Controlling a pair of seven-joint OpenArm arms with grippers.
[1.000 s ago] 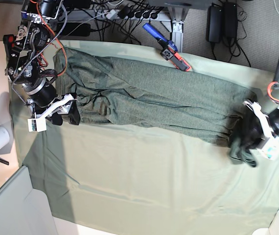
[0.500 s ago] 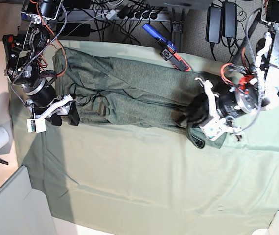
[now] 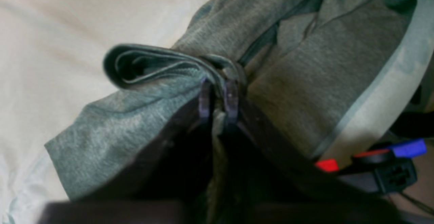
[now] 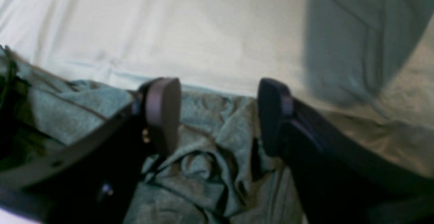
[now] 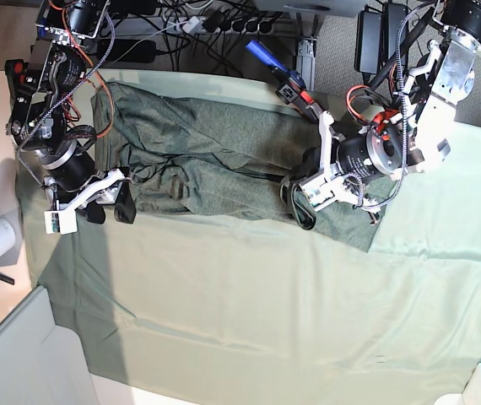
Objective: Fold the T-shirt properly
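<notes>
- Nearest the camera in the base view, we see only bare table cloth, pale mint green, running up to the lower edge of the T-shirt.
- The T-shirt, dark olive green and wrinkled, lies across the far half of the table cloth. Its one end is doubled over on top of the body, and a corner of fabric sticks out below the fold.
- The left gripper sits at that folded end of the T-shirt. In the left wrist view, the left gripper has its two fingertips close together with a rolled bundle of T-shirt hem pinched between them; a looped fold bulges out just beside the tips.
- The right gripper is at the opposite end of the T-shirt, at its lower edge. In the right wrist view, the right gripper has its jaws spread wide apart, with crumpled T-shirt fabric lying in the gap between them. We cannot tell whether the pads press on the fabric; nothing is clamped.
- Beyond the T-shirt, at the far edge of the table cloth, lies a tool with a blue handle and a red tip.
- Past the table cloth, black cables and power adapters lie on the floor.
</notes>
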